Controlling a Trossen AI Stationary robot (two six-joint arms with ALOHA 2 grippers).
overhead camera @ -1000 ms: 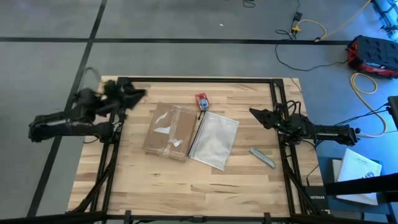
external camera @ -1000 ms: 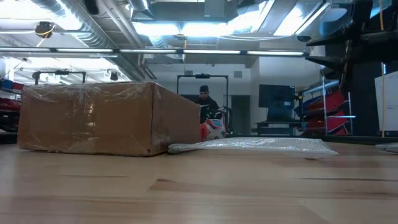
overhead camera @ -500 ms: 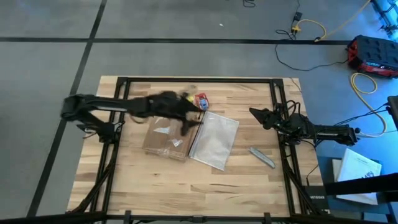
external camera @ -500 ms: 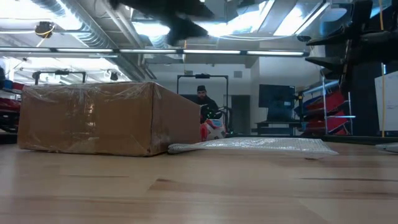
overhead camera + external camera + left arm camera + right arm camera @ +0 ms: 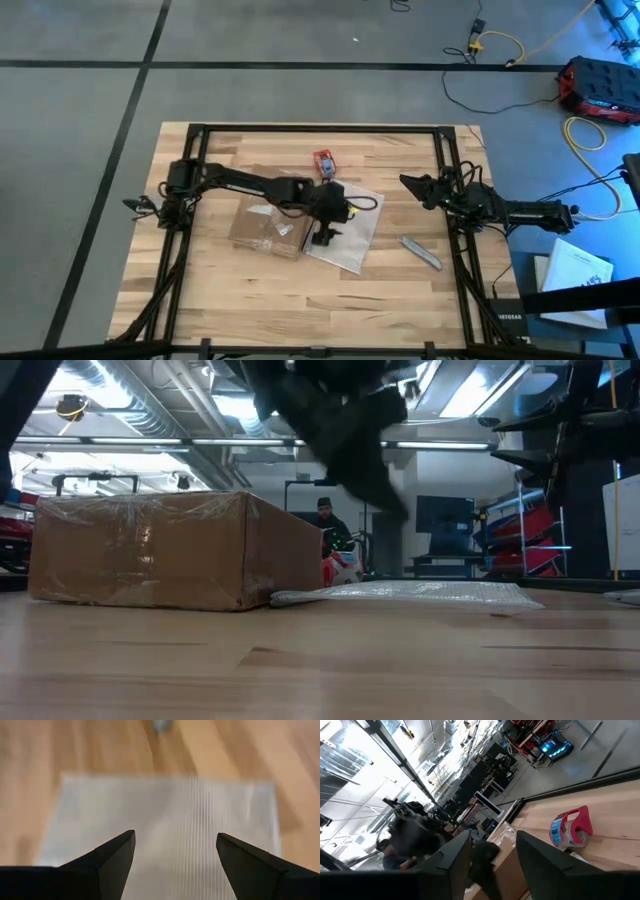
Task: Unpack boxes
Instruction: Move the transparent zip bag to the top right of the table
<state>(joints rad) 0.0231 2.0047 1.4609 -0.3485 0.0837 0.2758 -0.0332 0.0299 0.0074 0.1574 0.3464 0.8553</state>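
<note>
Around us we see a grey concrete floor (image 5: 300, 30) crossed by dark lines, yellow cables (image 5: 500, 45), bright ceiling lights (image 5: 250, 405) and a person (image 5: 328, 520) beyond the wooden table (image 5: 400, 290).

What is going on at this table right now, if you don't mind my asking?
The left gripper reaches across the table and hangs, jaws open, over the clear plastic bag, which lies flat beside the taped cardboard box. It holds nothing. The box looks closed. The right gripper waits at the right side of the table, jaws apart and empty. A red tape dispenser sits beyond the bag.
</note>
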